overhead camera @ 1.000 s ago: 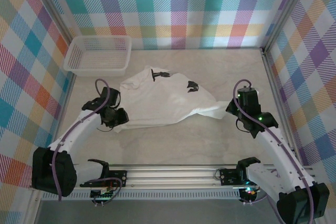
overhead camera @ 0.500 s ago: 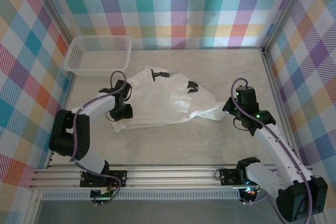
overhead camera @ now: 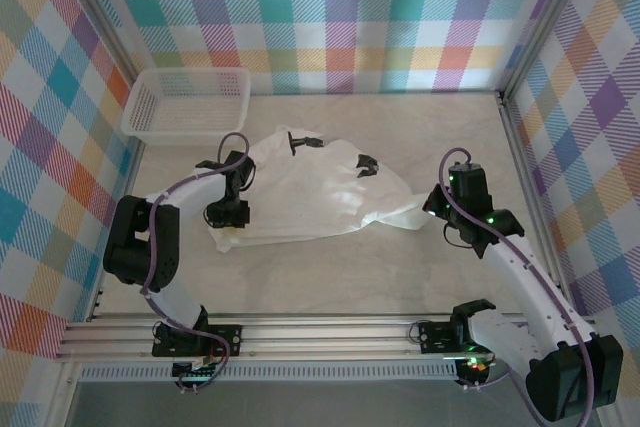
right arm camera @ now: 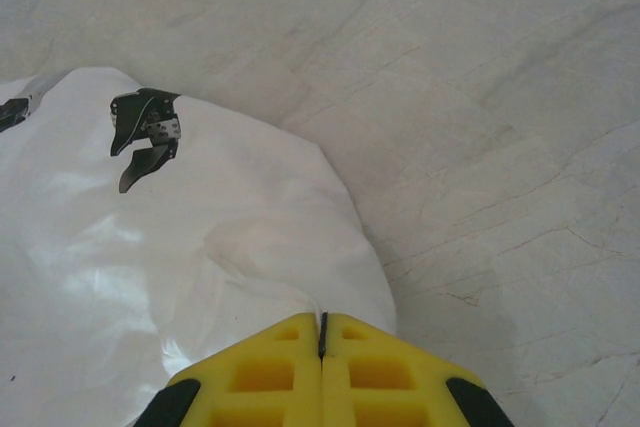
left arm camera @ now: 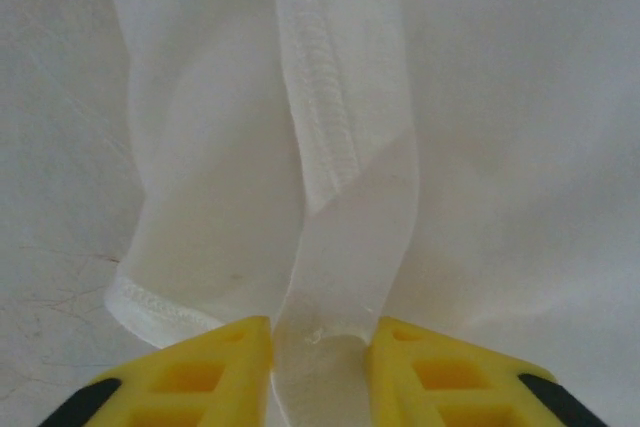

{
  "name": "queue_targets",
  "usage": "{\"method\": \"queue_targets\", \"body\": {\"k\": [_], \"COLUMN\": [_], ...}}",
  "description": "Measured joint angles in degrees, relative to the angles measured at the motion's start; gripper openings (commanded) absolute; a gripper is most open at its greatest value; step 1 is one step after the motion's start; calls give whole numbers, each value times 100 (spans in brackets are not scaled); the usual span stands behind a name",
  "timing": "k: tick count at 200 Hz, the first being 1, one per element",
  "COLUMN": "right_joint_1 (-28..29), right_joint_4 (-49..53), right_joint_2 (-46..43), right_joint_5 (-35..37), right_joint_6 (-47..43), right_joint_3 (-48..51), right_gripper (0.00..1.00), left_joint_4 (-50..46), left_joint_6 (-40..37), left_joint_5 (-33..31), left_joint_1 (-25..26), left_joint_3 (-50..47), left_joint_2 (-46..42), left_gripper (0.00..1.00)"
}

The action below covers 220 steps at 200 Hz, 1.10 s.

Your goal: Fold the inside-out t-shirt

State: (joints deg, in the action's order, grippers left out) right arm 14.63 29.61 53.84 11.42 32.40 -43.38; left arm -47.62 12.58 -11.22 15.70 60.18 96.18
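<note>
The inside-out t-shirt [overhead camera: 320, 197], white and crumpled, lies spread across the middle of the table. My left gripper [overhead camera: 228, 215] is down on its lower left edge. In the left wrist view its yellow fingers [left arm camera: 220, 347] are still closing on a raised fold of the t-shirt [left arm camera: 345, 237] between them, beside a stitched hem. My right gripper [overhead camera: 432, 205] is at the shirt's right corner. In the right wrist view that gripper [right arm camera: 322, 319] is shut, with the thin edge of the t-shirt [right arm camera: 200, 267] caught in the seam between its fingers.
A white mesh basket [overhead camera: 188, 102] stands at the back left corner. Two small black marks [overhead camera: 300, 139] [overhead camera: 365, 164] show on the shirt's upper part. Checked walls ring the table, and bare marbled tabletop [overhead camera: 340, 277] lies between the shirt and the arm bases.
My left arm has swung in from the left and settled on the shirt's lower left edge, its jaws closing on a fold. The right gripper has barely moved and stays shut.
</note>
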Motion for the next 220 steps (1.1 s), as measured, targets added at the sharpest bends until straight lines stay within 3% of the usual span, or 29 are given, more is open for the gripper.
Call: {"method": "queue_targets", "body": {"k": [68, 112, 144, 185, 220], "right_joint_1": [0, 0, 0, 0, 0], "right_joint_4": [0, -4, -13, -13, 0], "right_joint_2": [4, 48, 101, 96, 61], "right_joint_5": [0, -7, -22, -39, -37], "right_joint_6": [-2, -2, 0, 20, 17], "right_joint_3": [0, 0, 0, 0, 0], "right_gripper": [0, 0, 0, 0, 0], "left_joint_4": [-216, -789, -798, -708, -647], "left_joint_6": [7, 63, 116, 149, 151], "left_joint_5": [50, -949, -901, -776, -949], "left_joint_1": [94, 352, 584, 1008, 1047], "left_joint_3": [44, 256, 267, 621, 737], "left_joint_2": [-459, -702, -664, -83, 660], "left_gripper": [27, 27, 32, 32, 30]}}
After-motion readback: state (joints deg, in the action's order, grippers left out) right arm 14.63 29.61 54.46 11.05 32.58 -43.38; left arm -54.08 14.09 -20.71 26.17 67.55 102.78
